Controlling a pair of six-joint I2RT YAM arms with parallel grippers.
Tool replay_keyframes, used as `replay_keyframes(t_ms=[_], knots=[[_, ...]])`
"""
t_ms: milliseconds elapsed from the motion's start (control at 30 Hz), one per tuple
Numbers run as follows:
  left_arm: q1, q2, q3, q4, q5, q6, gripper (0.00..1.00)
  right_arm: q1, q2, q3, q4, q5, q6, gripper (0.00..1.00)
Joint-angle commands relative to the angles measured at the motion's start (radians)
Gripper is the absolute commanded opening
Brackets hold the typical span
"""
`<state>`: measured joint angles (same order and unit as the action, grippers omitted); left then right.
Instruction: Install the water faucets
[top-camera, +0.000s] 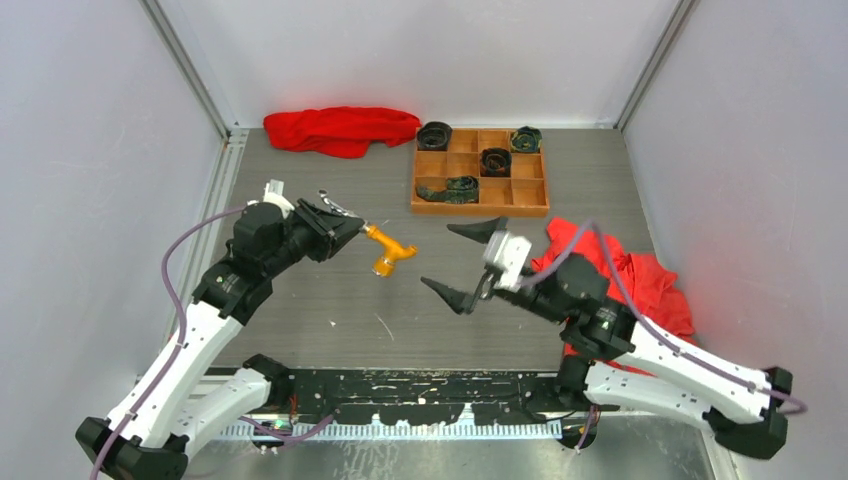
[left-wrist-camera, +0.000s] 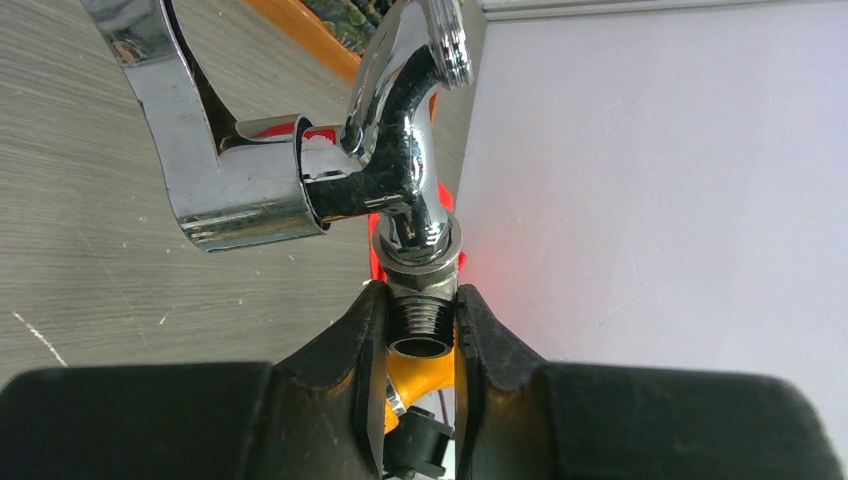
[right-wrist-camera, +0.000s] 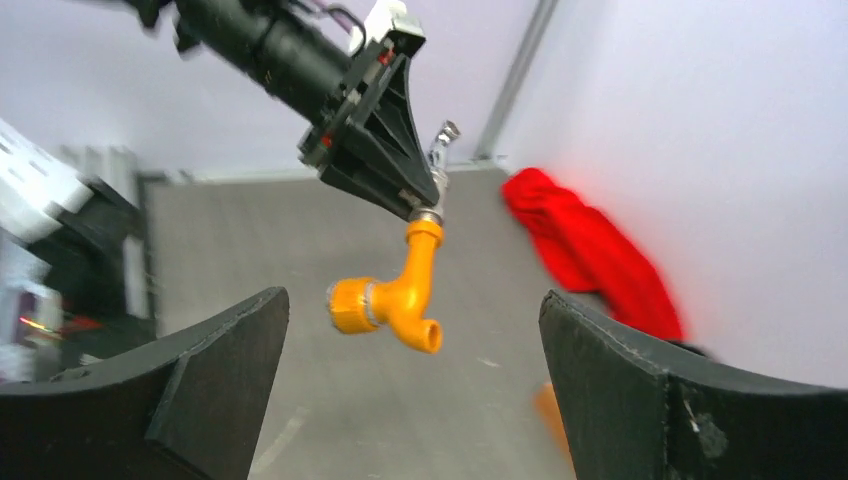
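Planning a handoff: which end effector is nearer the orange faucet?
Left. The left end effector grips the silver faucet with the orange faucet at its tips; the right end effector stands open, apart.

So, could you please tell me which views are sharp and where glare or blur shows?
Top external view: evenly lit and sharp, with a red tint on the right wall beside the red cloth. Left wrist view: crisp, with bright reflections on the silver faucet. Right wrist view: the gripper fingers and the orange faucet are fairly sharp; only the background is blurred.
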<state>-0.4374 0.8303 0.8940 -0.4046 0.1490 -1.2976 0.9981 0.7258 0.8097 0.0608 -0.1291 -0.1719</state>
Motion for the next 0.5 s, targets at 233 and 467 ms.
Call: replay_keyframes(t_ms=[233, 467], knots=[[0.002, -0.014, 0.078, 0.026, -0.06, -0.003, 0.0, 0.433, 0.267, -0.285, 0.677, 0.717, -1.163, 1.0], [0.002, -0.001, 0.083, 0.028, -0.036, -0.003, 0.0, 0.428, 0.475, -0.3, 0.953, 0.688, -1.359, 1.0]])
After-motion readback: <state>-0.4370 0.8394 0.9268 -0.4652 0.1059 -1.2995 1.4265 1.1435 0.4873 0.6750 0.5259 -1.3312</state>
